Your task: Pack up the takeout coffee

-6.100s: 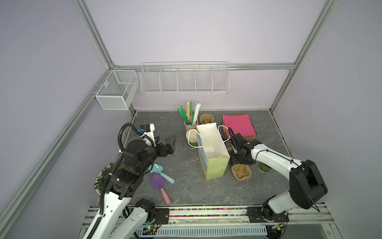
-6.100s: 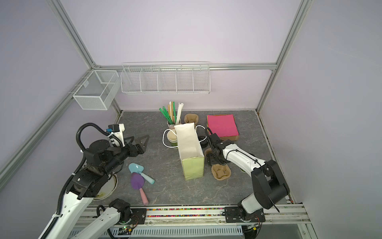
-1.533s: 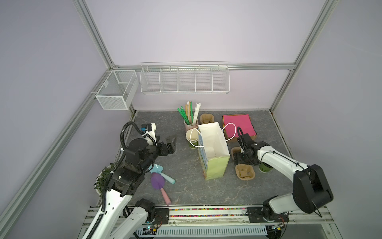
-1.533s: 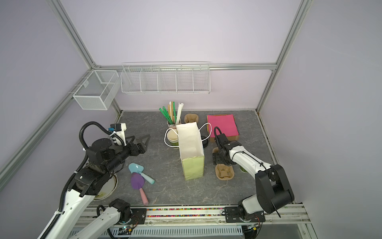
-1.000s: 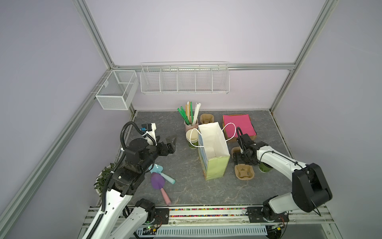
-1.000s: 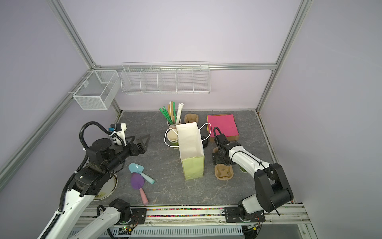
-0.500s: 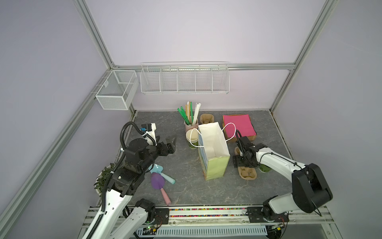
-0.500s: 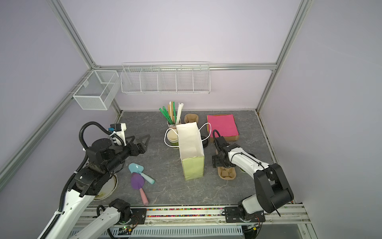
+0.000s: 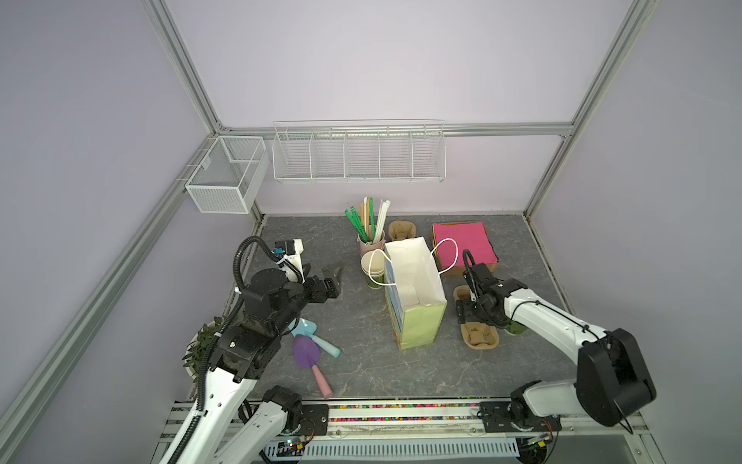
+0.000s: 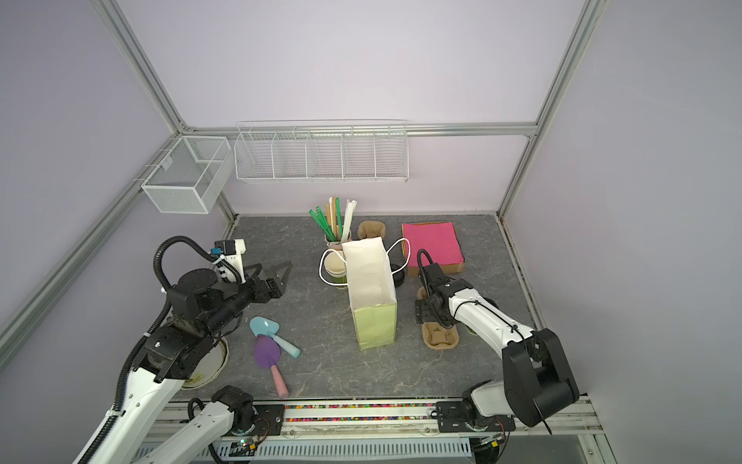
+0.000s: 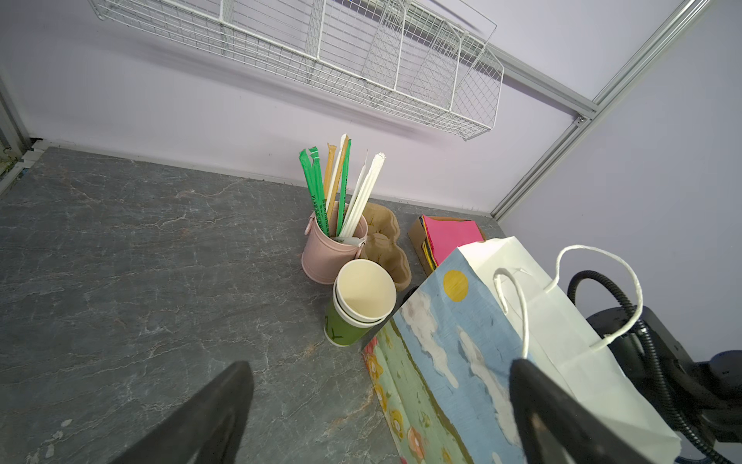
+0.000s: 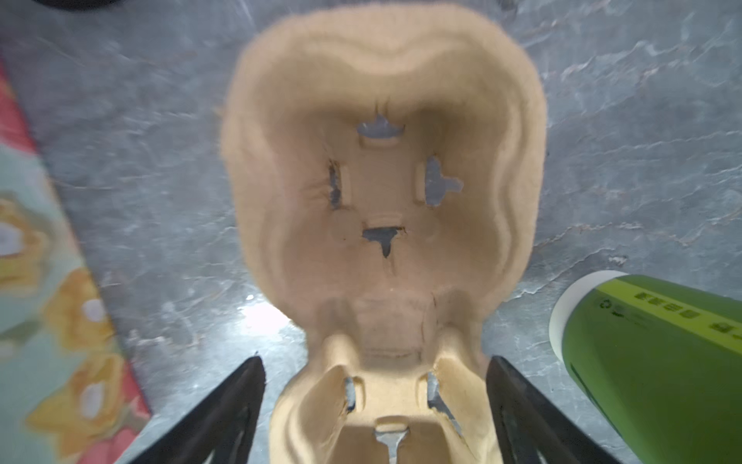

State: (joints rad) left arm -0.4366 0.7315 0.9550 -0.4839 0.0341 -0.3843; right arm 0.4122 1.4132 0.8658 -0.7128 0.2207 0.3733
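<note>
Your takeout coffee (image 12: pixel 650 361) stands on the gray table (image 9: pixel 361 317) on the right side. It is just beside the brown cup tray (image 12: pixel 381 180) but does not touch it. In both top views your right arm covers most of the cup, so you see only a bit of green there, and the lid is hidden. Your right gripper (image 12: pixel 375 360) hangs low over the middle of that tray. Its fingers are wide apart, one on each side of the tray, with nothing held in them. On the other side of the tray stands the paper bag (image 9: pixel 417 325), upright with its mouth open. Behind the bag are a stack of green cups (image 9: pixel 371 267) with no lids, a pink bucket (image 11: pixel 329 253) full of straws, another brown tray (image 9: pixel 401 229) and a pile of pink napkins (image 9: pixel 461 241). Your left gripper (image 9: pixel 322 271) is up in the air well to the left of the bag and points toward it, fingers wide apart and holding nothing. Near the left arm, a blue scoop (image 9: pixel 307 327) and a purple scoop (image 9: pixel 307 353) lie side by side on the table.
</note>
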